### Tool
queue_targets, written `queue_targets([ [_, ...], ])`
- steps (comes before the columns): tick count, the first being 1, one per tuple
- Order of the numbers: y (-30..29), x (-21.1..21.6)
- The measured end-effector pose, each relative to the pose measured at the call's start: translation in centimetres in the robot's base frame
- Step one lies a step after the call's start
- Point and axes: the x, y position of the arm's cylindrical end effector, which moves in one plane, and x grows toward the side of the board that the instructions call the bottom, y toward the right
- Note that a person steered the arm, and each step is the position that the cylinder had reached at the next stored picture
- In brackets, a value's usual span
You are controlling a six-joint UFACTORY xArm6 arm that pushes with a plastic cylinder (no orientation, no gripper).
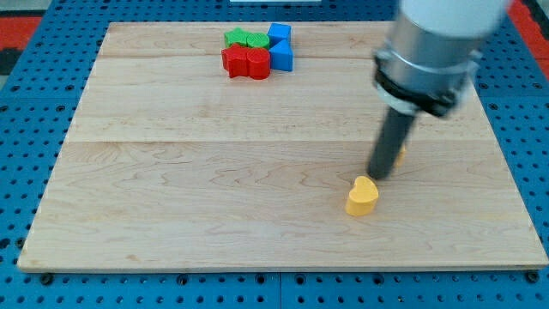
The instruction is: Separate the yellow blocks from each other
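Note:
A yellow heart-shaped block [362, 196] lies on the wooden board at the view's lower right. A second yellow block [401, 155] is mostly hidden behind the rod; only a sliver shows at the rod's right, so its shape cannot be made out. My tip [378, 175] stands between the two, just above and right of the heart block, close to both. Whether it touches either cannot be told.
A cluster sits at the view's top centre: two green blocks [244, 39], two red blocks [245, 62] and two blue blocks [280, 47], all touching. The wooden board [171, 172] lies on a blue perforated table. The arm's grey body fills the view's top right.

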Motion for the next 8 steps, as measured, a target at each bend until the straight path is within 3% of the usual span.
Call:
queue_targets([
  [1, -3.3, -2.5],
  [2, 0.7, 1.7],
  [3, 8.3, 1.7],
  [4, 9.2, -2.8],
  [5, -2.1, -2.7],
  [7, 8.5, 3.8],
  [8, 9.4, 10.8],
])
